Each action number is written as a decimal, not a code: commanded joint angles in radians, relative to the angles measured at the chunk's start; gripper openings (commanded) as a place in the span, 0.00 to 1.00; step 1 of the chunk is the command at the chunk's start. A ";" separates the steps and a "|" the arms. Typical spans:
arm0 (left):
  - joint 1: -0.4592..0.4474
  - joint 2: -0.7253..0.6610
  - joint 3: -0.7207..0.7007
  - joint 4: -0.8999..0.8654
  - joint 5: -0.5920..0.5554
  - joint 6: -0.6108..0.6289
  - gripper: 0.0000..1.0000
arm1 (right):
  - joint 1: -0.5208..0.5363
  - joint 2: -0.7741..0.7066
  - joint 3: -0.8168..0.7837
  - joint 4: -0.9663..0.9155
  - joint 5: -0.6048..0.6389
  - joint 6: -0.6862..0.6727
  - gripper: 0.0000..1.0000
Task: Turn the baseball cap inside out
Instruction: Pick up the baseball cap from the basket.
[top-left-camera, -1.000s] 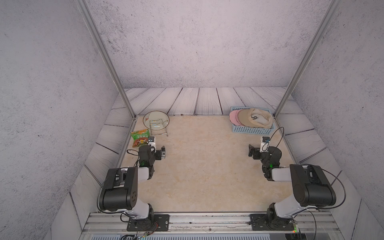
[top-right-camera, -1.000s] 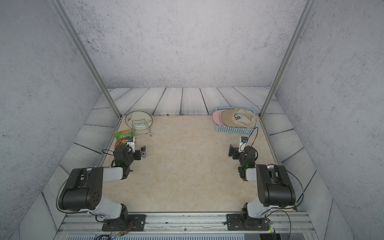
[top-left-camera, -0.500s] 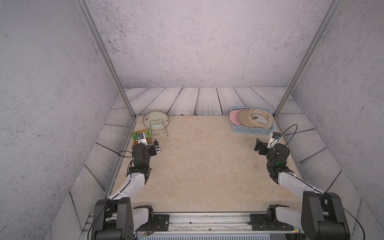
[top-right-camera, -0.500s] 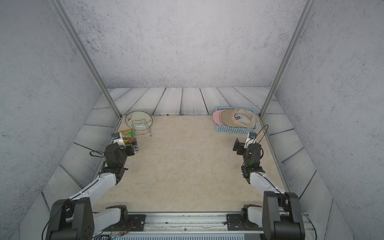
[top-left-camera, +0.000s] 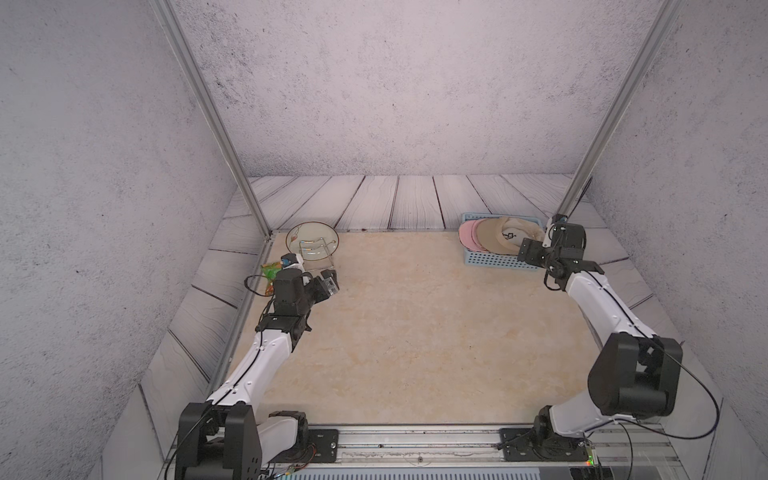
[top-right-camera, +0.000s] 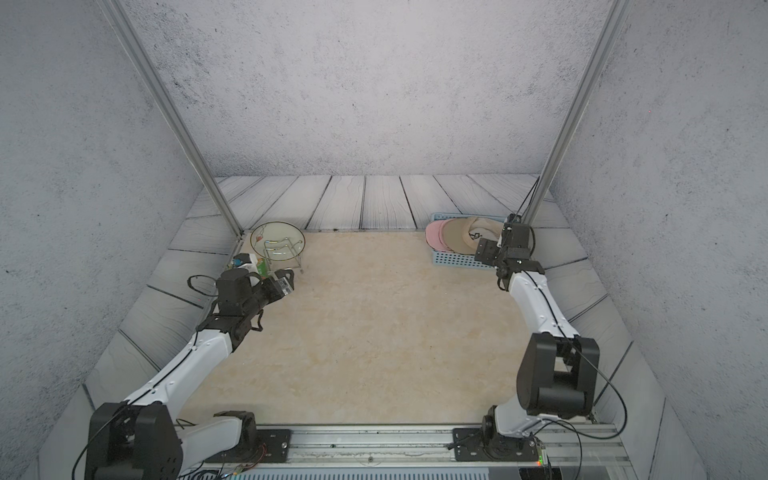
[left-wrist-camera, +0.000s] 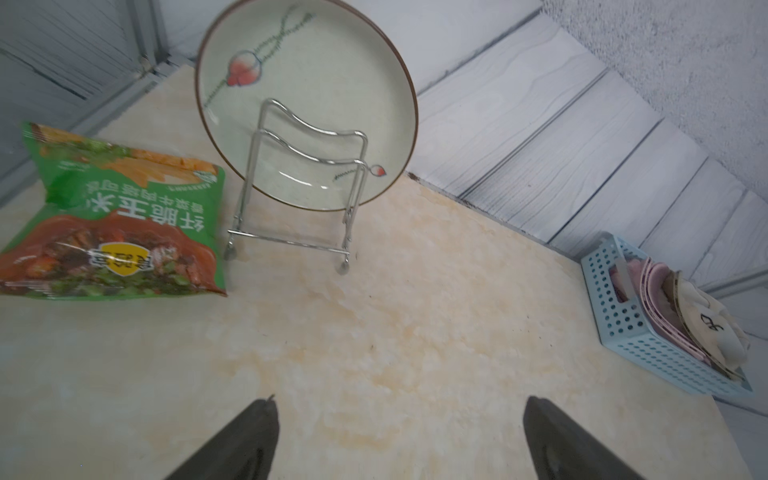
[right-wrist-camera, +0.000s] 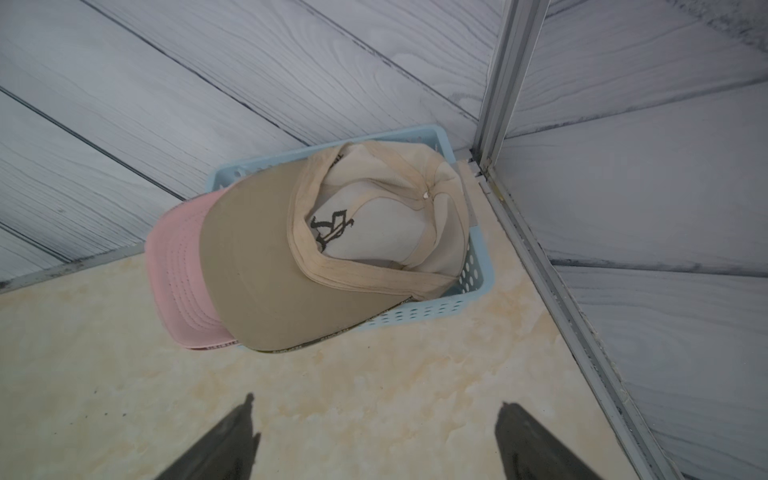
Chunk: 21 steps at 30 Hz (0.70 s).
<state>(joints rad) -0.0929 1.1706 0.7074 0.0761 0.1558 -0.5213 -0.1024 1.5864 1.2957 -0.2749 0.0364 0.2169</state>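
The tan baseball cap (right-wrist-camera: 270, 257) lies in a light blue basket (right-wrist-camera: 415, 312) at the table's back right corner, on top of a pink cap (right-wrist-camera: 174, 266). Its crown opening faces up, showing pale lining and a black mark. In both top views the tan cap (top-left-camera: 498, 239) (top-right-camera: 459, 237) sits just behind my right gripper (top-left-camera: 528, 251) (top-right-camera: 486, 250). That gripper (right-wrist-camera: 376, 403) hangs open and empty over bare table, just short of the basket. My left gripper (top-left-camera: 328, 283) (left-wrist-camera: 401, 401) is open and empty at the table's left side, far from the cap.
A patterned plate (left-wrist-camera: 307, 104) leans in a wire rack (left-wrist-camera: 307, 187) at the back left, with a green snack bag (left-wrist-camera: 116, 216) beside it. A metal frame post (right-wrist-camera: 498, 83) rises right behind the basket's corner. Slanted wood-look panels border the table.
Both arms have stretched out from folded poses near the base. The right gripper moved back to the basket; the left gripper moved toward the plate rack and snack bag.
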 joint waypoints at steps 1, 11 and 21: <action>-0.035 0.000 0.036 -0.116 0.041 -0.005 0.98 | -0.057 0.115 0.124 -0.143 -0.054 0.004 0.86; -0.057 0.003 0.047 -0.125 0.034 0.044 0.98 | -0.147 0.429 0.454 -0.212 -0.220 0.060 0.51; -0.057 0.009 0.051 -0.120 0.052 0.047 0.98 | -0.151 0.611 0.670 -0.281 -0.189 0.100 0.47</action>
<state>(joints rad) -0.1482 1.1736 0.7288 -0.0425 0.1955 -0.4938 -0.2535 2.1281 1.8908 -0.4976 -0.1520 0.2989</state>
